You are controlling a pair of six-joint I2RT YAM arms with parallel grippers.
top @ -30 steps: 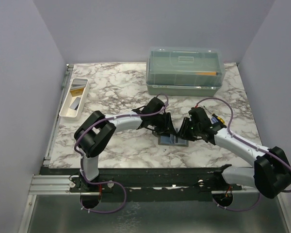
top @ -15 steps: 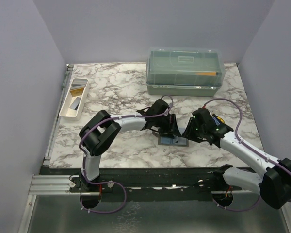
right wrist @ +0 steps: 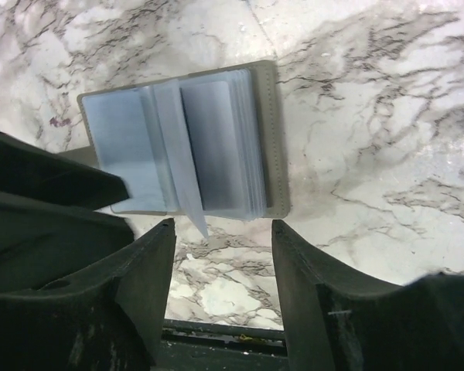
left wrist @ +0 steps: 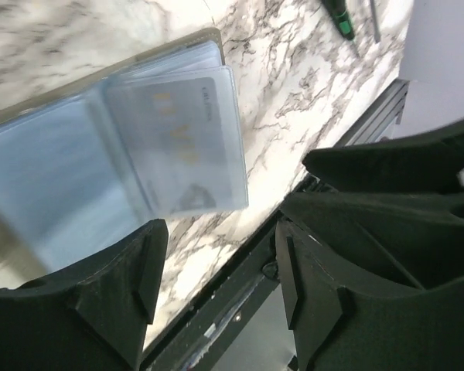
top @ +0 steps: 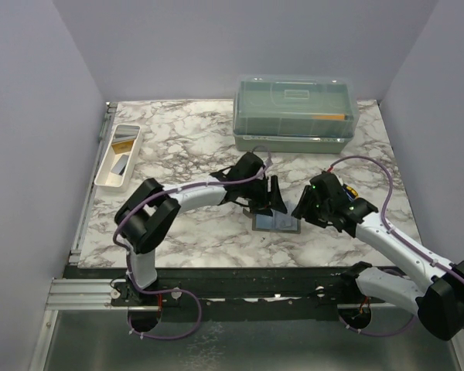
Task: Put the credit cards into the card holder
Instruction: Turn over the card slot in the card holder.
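The card holder [top: 277, 224] lies open on the marble table between my two grippers. Its clear sleeves fan out, and one leaf [right wrist: 182, 166] stands up from the spine. In the left wrist view a silver-grey credit card [left wrist: 187, 143] with gold lettering sits inside a sleeve of the card holder [left wrist: 58, 174]. My left gripper [top: 274, 202] hangs open just behind the holder, touching nothing [left wrist: 220, 290]. My right gripper [top: 301, 207] is open too, above the holder's near right side [right wrist: 220, 290], with only marble between its fingers. Three more credit cards, a gold-orange one [top: 124, 143] and two grey ones [top: 122, 164], lie in the white tray.
The long white tray [top: 108, 176] stands at the far left. A big clear lidded box [top: 296, 112] fills the back right. A green-handled screwdriver [left wrist: 339, 19] lies on the marble beyond the holder. The table's black front rail [top: 255, 282] runs close below the holder.
Both grippers have opened wider and drawn back from the card holder. The right arm has swung a little to the right. The holder stays in place, open.
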